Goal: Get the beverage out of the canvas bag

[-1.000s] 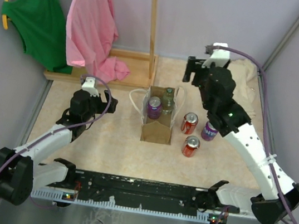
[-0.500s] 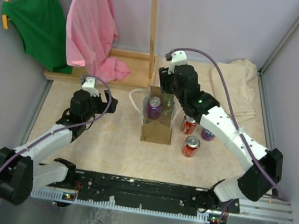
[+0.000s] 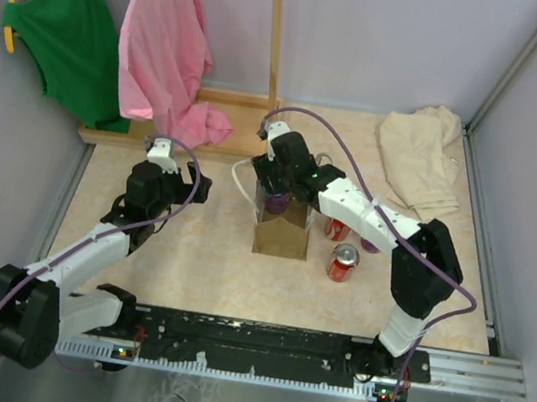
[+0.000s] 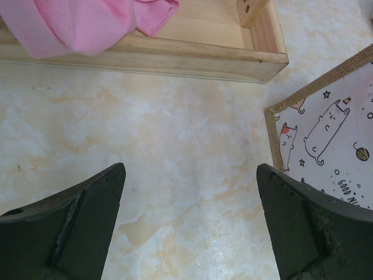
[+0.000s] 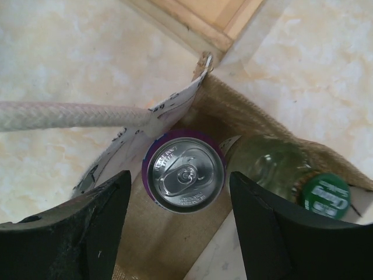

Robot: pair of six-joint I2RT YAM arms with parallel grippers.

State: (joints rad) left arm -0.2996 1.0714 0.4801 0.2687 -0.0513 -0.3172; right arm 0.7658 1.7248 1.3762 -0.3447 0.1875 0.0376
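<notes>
Purple can [image 5: 185, 174] stands upright inside canvas bag [image 5: 250, 114], touching 1 green-capped bottle [image 5: 278, 170]. Right gripper [image 5: 178, 198] hovers above, jaws spread; left gripper [image 4: 189, 224] is spread too. Can looks rigid, smooth, probably slippery: pinch its sidewall below the rim.

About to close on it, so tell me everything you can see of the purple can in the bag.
The purple can stands upright inside the canvas bag, near the wall with the white rope handle. Its silver metal lid shows, pull tab flat and unopened, ringed by a purple rim. A green-capped bottle stands right beside it, seemingly touching. The right pincer is open, one finger on each side; no contact is visible.
</notes>
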